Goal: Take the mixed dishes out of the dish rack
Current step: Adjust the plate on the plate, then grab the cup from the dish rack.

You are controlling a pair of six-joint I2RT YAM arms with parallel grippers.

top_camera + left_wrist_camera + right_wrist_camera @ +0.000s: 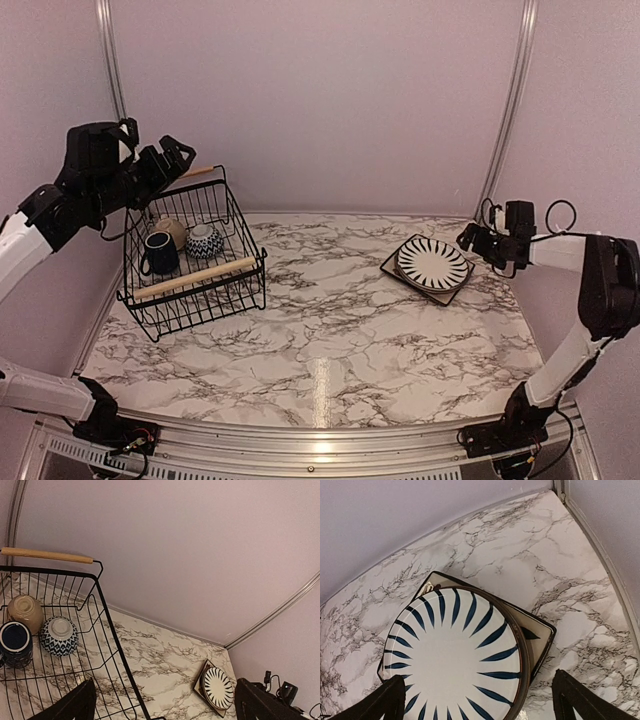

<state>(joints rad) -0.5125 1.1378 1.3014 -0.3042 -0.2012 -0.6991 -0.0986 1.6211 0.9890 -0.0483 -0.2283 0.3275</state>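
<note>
Striped plate [455,655] rests on square plate [540,636], bench's [330,330] right edge.
My right pincer [480,700] hangs released above; left pincer [165,702], released, over the rack [195,277].

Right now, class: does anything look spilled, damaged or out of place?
Nothing stands out. The cream bowl and patterned bowl sit upside down in the dish rack, as draining dishes do; the striped plate lies flat on the square plate. No spills or breaks show.

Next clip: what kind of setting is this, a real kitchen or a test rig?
Probably a lab test booth, not a kitchen: a marble-patterned tabletop boxed in by plain pale walls on aluminium rails, with a black wire dish rack and a round striped plate as props.
</note>
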